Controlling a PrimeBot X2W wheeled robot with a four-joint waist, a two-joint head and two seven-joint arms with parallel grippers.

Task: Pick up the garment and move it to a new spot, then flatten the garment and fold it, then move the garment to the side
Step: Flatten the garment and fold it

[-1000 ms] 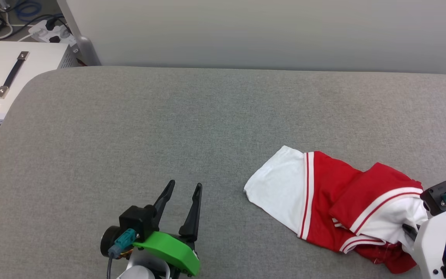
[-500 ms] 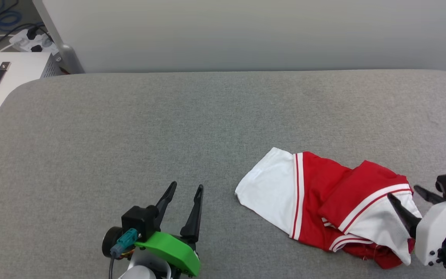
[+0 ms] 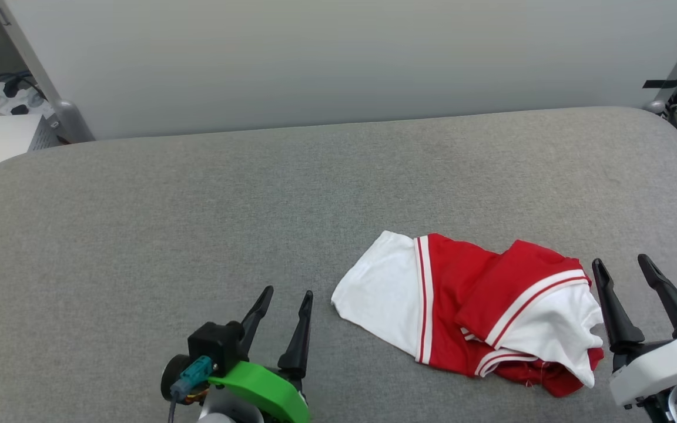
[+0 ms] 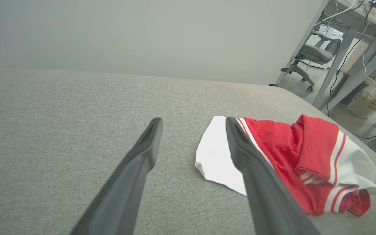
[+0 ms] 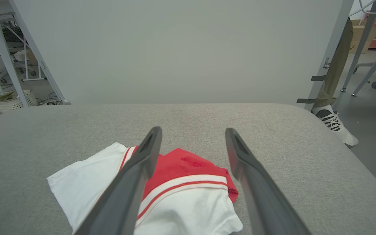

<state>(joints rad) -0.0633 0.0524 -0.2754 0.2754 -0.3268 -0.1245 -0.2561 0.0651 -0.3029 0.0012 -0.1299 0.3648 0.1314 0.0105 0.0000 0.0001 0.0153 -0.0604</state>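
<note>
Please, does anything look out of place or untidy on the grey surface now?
Yes. The garment lies bunched near the right end of the surface, not flat: one white sleeve spreads out, the other folds over the red body. The left gripper and right gripper are open, holding nothing.

Left wrist (image 3: pixel 256 393) and right wrist (image 3: pixel 659 364) have fingers pointing forward, jaws spread wide, empty.

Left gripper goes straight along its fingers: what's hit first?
It's unclear what is first ahead of the left gripper; the shirt lies off to its right, out of line. The gripper's height is unclear.
</note>
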